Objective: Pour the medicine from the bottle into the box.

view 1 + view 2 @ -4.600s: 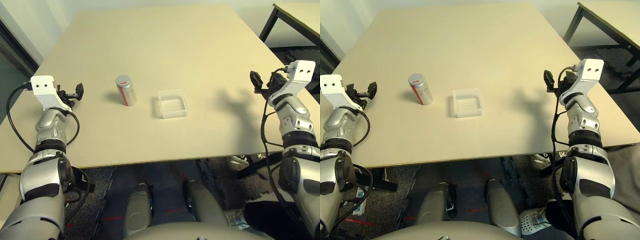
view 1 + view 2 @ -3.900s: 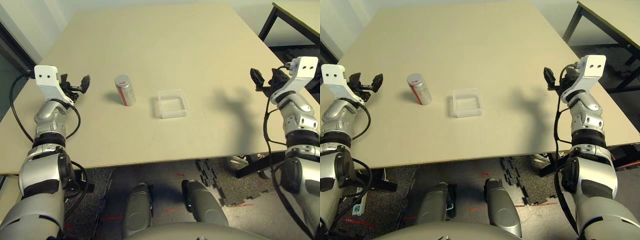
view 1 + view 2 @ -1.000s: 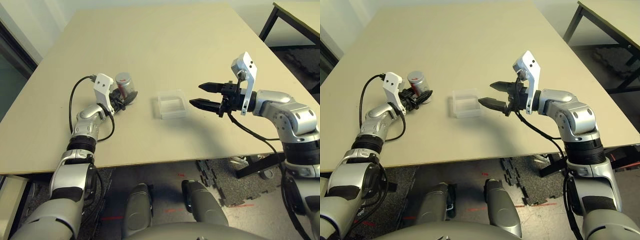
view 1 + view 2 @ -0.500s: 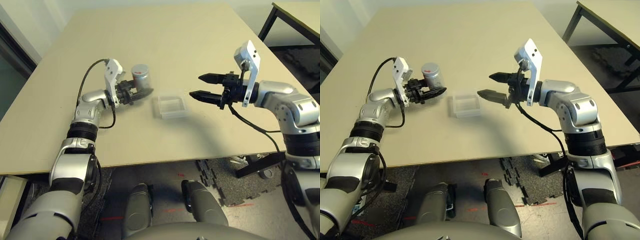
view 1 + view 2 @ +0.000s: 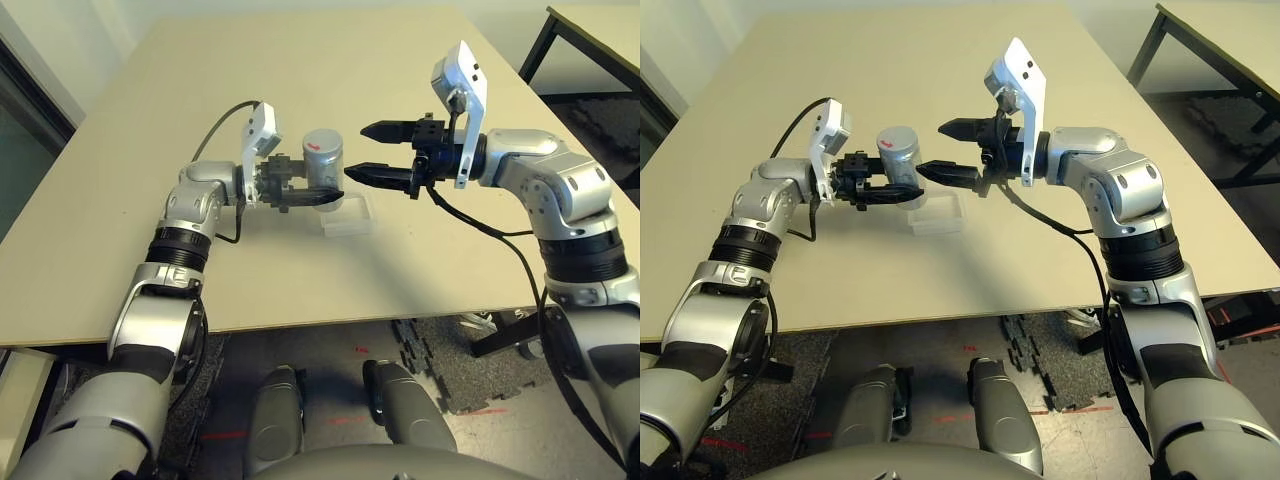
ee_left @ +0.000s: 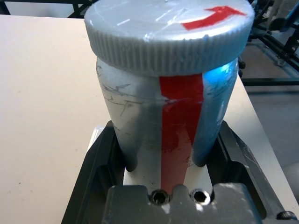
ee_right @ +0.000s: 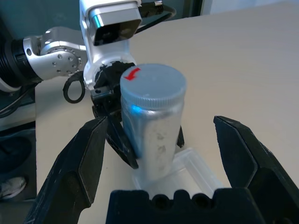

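Left hand's got the bottle, right hand wide open beside it

So here's how it sits. The left hand (image 5: 300,182) has the silver bottle (image 6: 140,112) gripped between its two black fingers, closed in on both sides of the body. The bottle is pretty much upright, and it's up off the bench (image 5: 230,270) — the clear tray is down below it, partly tucked behind it from the head cameras.

The grey cap (image 6: 168,35) is on, ribbed around the edge with a red arrow mark on top. There's a red stripe (image 6: 180,135) running down the side of the bottle too, plus some scuffs near the shoulder.

The right hand (image 5: 358,152) is spread wide with nothing in it. Its fingers point across at the bottle — one tip is near it, and from the right wrist the bottle shows between the two fingers, farther out, with nothing closed on it.

The box (image 5: 937,215), that shallow clear tray, is resting on the bench. I can't make out anything in it. No idea on the medicine either, since the capped bottle hides whatever is inside.

Off to the robot's right there's a second table (image 5: 605,35) with dark legs, well apart from all this.
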